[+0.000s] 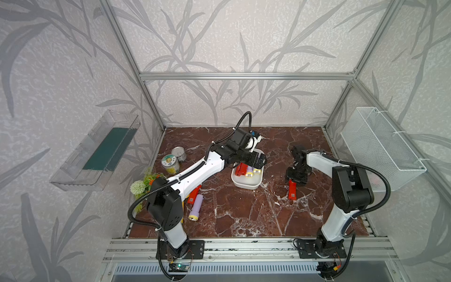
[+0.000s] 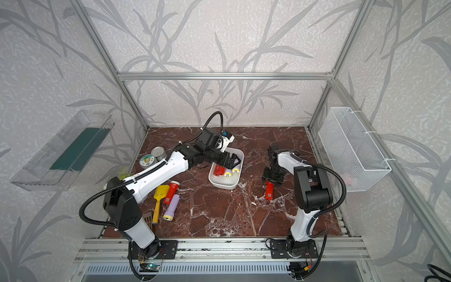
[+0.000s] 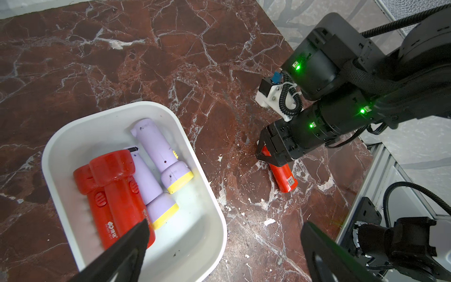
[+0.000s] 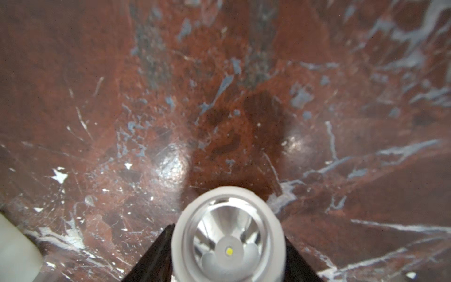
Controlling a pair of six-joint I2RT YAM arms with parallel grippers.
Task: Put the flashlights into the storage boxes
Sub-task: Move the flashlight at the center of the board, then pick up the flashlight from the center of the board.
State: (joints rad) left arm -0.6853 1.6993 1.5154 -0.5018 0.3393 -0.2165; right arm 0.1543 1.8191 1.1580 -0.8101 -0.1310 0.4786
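Seven stubby, smooth plastic flashlights (image 1: 241,169): four red, three lavender with yellow heads. A red pair (image 3: 117,190) and a lavender pair (image 3: 158,146) lie in the one shallow, round-cornered white tub (image 3: 192,234) on the veined marble-look tabletop (image 3: 122,61). A loose red flashlight (image 2: 170,193) and a loose lavender flashlight (image 2: 172,206) lie side by side. The left claw (image 3: 225,224) gapes empty over the tub. The right claw (image 4: 227,232) flanks the last red flashlight (image 3: 285,178), which lies on the tabletop; whether it clamps is unclear.

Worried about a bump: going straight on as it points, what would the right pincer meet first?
The red flashlight, its head sitting inside the right pincer; beyond that, probably the marble tabletop, close ahead.
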